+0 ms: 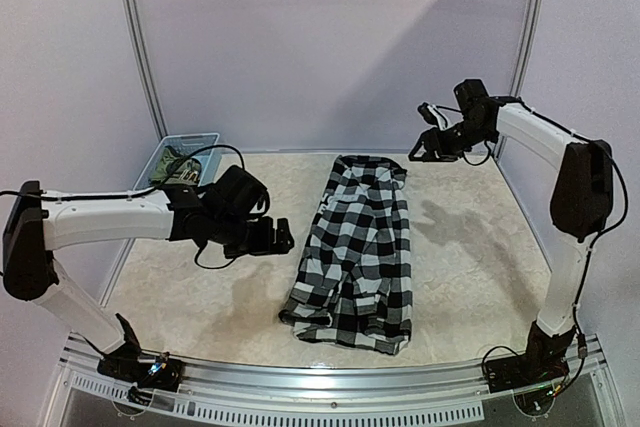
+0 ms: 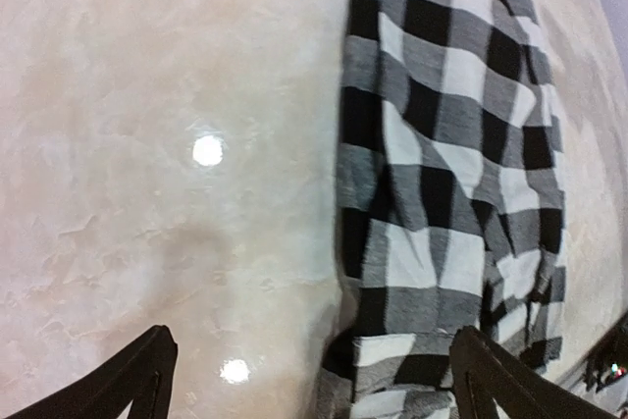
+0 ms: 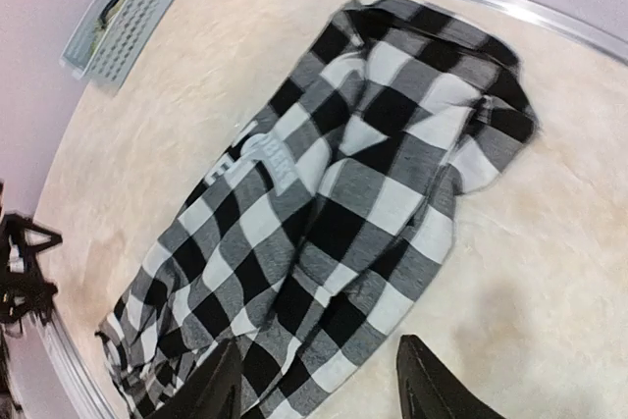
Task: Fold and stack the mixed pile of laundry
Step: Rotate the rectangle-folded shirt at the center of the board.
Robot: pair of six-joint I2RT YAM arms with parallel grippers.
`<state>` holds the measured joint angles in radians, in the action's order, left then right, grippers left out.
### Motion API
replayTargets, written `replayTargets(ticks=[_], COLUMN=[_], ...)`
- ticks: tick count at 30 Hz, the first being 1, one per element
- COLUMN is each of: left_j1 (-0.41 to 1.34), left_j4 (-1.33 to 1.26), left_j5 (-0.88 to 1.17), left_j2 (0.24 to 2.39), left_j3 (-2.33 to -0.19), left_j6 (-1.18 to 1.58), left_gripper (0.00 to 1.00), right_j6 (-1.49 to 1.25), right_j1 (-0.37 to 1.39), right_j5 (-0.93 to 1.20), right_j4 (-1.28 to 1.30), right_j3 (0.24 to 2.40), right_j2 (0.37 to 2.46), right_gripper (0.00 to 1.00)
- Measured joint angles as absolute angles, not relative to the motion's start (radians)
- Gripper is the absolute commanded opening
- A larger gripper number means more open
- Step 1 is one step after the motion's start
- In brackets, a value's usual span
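Left pincer (image 1: 280,238) is spread wide and holds nothing, poised near the left edge of the checked shirt (image 1: 356,247). Its arm reaches in low and level from the left. Right pincer (image 1: 419,153) has its fingers parted too, also empty, raised by the shirt's far collar end. That arm stands tall at the right with the forearm angled inward. The shirt lies lengthwise mid-surface (image 1: 470,247). The olive-green shirt (image 1: 178,166) sits in the blue basket (image 1: 200,137), far left.

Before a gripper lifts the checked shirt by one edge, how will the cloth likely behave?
The checked shirt will probably hang floppy and lose its shape, since it lies in soft wrinkles. It looks thin, so it is likely light. Pushed, it would probably bunch rather than slide as one piece on the table, as its near hem is already crumpled.
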<state>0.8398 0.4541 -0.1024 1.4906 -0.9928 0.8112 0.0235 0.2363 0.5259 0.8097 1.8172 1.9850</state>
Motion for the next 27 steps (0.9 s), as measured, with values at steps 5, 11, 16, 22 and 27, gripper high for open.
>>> replayTargets(ticks=[5,11,16,22,27], left_j1=[0.837,0.836,0.836,0.836,0.844], left_j4=[0.416,0.329,0.264,0.236,0.214], left_j5=[-0.192,-0.194,-0.138,-0.052,0.027], left_j2=[1.480,1.480,1.510,1.539,1.566], left_j3=[-0.883,-0.820,-0.818,-0.818,-0.821], left_j6=[0.894,0.919,0.907,0.884,0.871], left_gripper=[0.97,0.84,0.81,0.80,0.76], right_j6=[-0.009,-0.067,-0.104,-0.111,-0.100], right_j1=[0.292,0.328,0.358,0.406,0.430], right_j5=[0.635,0.711,0.719,0.697,0.683], right_j4=[0.756,0.734,0.750,0.806,0.860], right_j3=[1.807,1.858,1.991,2.103,2.212], right_j2=[2.075,2.265,2.424,2.527,2.582], right_gripper=[0.32,0.29,0.31,0.34,0.39])
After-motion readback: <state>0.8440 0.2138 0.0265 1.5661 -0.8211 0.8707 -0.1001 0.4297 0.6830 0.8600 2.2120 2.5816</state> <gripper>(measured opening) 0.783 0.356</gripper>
